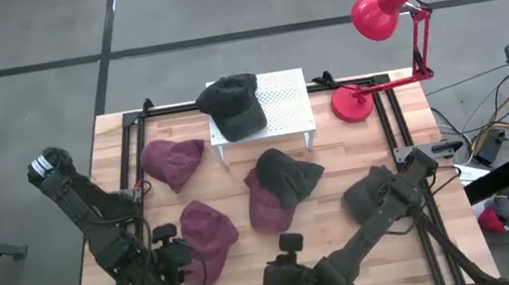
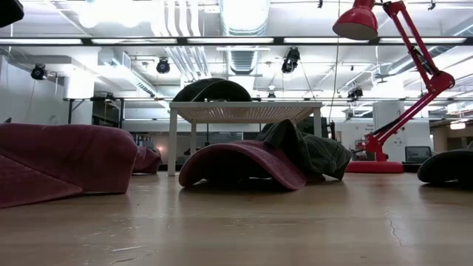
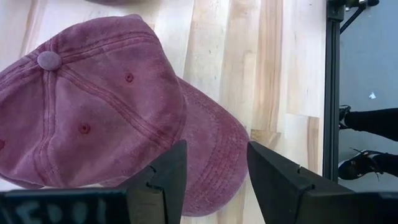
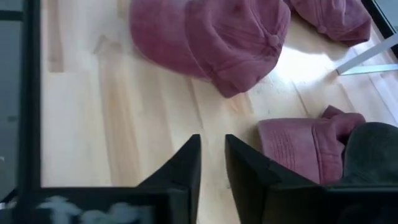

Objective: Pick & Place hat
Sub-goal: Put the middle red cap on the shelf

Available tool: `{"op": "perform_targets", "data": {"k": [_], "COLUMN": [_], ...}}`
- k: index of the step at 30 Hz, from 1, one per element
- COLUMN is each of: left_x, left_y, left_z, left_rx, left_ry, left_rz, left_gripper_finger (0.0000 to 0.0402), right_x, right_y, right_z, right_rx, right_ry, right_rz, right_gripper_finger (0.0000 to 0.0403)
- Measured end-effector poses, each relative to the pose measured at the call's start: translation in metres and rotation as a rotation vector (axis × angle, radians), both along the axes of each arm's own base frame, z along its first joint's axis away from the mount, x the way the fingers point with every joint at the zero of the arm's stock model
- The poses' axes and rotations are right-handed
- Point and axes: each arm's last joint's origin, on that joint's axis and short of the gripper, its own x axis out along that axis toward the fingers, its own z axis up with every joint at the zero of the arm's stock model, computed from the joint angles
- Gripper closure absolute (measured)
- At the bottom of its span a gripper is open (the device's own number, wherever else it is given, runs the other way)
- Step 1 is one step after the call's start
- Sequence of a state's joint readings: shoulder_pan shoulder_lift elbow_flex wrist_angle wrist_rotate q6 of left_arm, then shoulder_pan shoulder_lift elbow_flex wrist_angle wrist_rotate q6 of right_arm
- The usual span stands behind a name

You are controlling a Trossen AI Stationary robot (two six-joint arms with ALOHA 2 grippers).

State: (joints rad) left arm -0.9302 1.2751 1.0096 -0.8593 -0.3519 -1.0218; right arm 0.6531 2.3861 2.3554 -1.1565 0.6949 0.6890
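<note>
The right gripper hovers well above the near edge of the bench, near the middle, its fingers parted by only a narrow gap and holding nothing; bare wood shows between them. The left gripper hangs at the near left corner with its fingers clearly apart, empty, poised just over the brim of a maroon cap that lies flat on the bench.

Farther out, a second maroon cap lies at the far left. In the middle a dark grey cap rests on top of another maroon one, and one more dark cap lies to the right, beside the right arm. At the far side stands a small white perforated stand with a dark cap already on it; a red desk lamp stands to its right.

Judging by this, one cap looks placed, while five remain on the bench. No cap is in hand, so the next pick is not yet begun; the left gripper seems best placed to take it.
</note>
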Motion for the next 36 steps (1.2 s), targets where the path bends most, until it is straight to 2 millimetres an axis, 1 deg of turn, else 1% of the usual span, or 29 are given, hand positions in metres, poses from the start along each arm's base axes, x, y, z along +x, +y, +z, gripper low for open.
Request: {"op": "perform_targets", "data": {"k": [8,12,15,18,25,29,36], "left_x": [0.0,0.0,0.0,0.0,0.0,0.0,0.001], "left_y": [0.0,-0.001,-0.001,-0.001,-0.001,-0.001,-0.001], "left_z": [0.0,0.0,0.0,0.0,0.0,0.0,0.001], "left_rx": [-0.003,-0.006,-0.006,-0.005,-0.003,-0.004,-0.006], "left_ry": [-0.002,-0.004,-0.004,-0.004,-0.007,-0.008,-0.015], "left_rz": [0.0,0.0,0.0,0.0,0.001,0.001,0.001], "left_gripper_finger": [0.0239,0.0239,0.0239,0.0239,0.0239,0.0239,0.0239], "right_x": [0.003,0.005,0.008,0.011,0.015,0.018,0.018], "right_y": [-0.002,-0.006,-0.012,-0.019,-0.039,-0.048,-0.061], "right_z": [-0.001,-0.002,-0.006,-0.015,-0.045,-0.058,-0.076], "right_rx": [-0.012,-0.034,-0.058,-0.075,-0.11,-0.112,-0.152], "right_ry": [0.002,0.012,0.03,0.056,0.132,0.151,0.207], "right_rz": [0.007,0.015,0.014,-0.002,-0.068,-0.11,-0.122], "right_gripper_finger": [0.0244,0.0214,0.0199,0.0193,0.0193,0.0193,0.0193]}}
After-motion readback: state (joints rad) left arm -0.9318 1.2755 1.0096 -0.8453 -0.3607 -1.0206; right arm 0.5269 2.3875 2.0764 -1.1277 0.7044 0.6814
